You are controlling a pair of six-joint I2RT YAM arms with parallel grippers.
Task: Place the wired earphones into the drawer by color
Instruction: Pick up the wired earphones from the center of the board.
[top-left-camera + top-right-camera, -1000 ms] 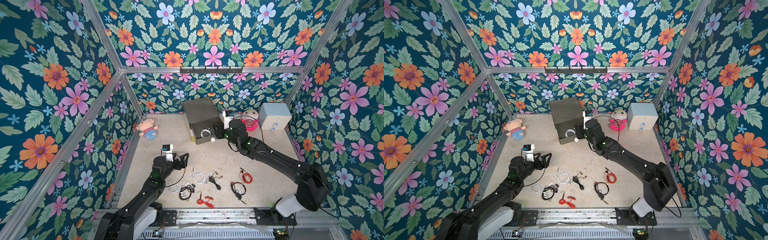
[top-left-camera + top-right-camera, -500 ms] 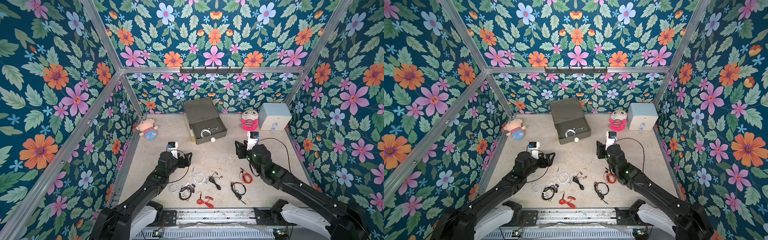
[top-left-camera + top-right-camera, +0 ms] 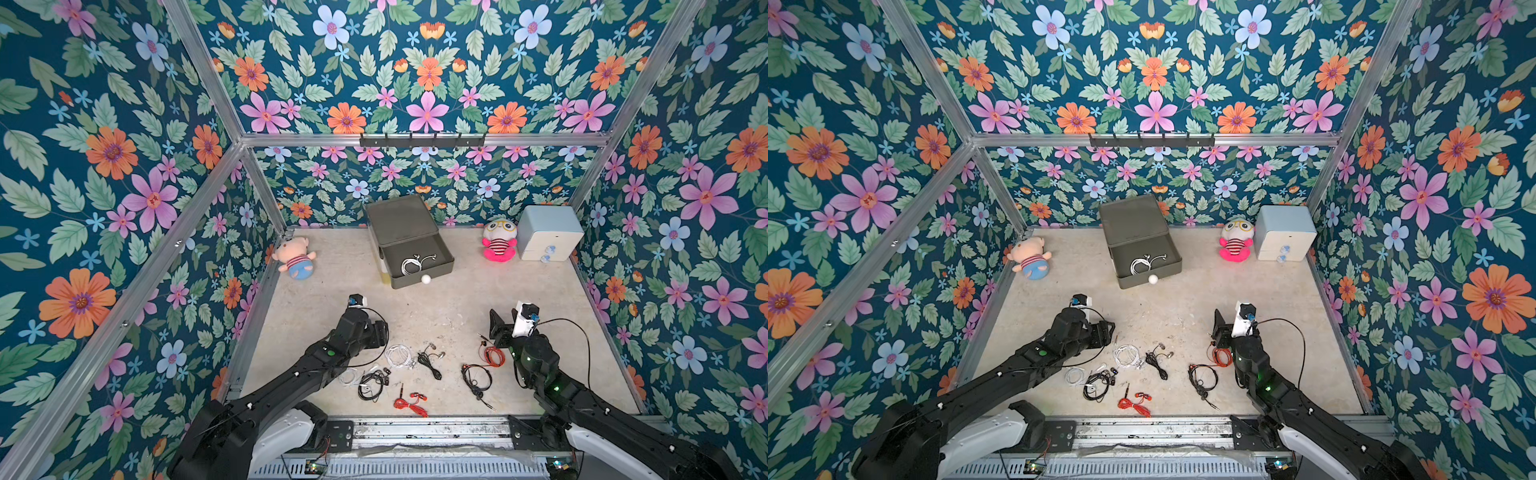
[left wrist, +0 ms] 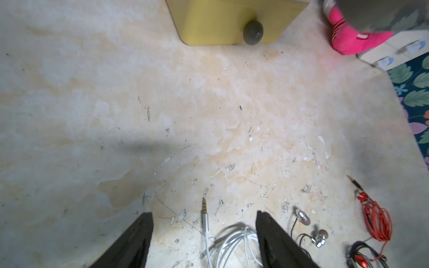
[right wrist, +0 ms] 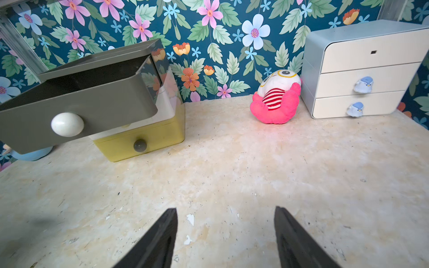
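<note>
The grey drawer [image 3: 440, 254] stands pulled out at the back, with one white coil of wired earphones [image 3: 412, 264] inside. More wired earphones lie near the front edge: a white bundle [image 3: 397, 355], black ones [image 3: 430, 362] [image 3: 478, 380] [image 3: 372, 383] and red ones [image 3: 493, 355] [image 3: 411, 403]. My left gripper [image 4: 204, 215] is open and low over the white bundle [image 4: 234, 241], whose jack plug and part of the coil lie between the fingers. My right gripper [image 5: 225, 211] is open and empty above bare floor, just behind the red bundle at the right.
A yellow drawer [image 5: 148, 141] sits shut under the grey one. A pig plush [image 3: 296, 259] lies at the back left. A pink plush [image 3: 498, 243] and a pale blue cabinet [image 3: 548, 237] stand at the back right. Flowered walls close three sides.
My right arm has pulled back from the drawer to the front right and its jaws have widened. My left arm has moved right, onto the white bundle, with its jaws narrowing somewhat.
</note>
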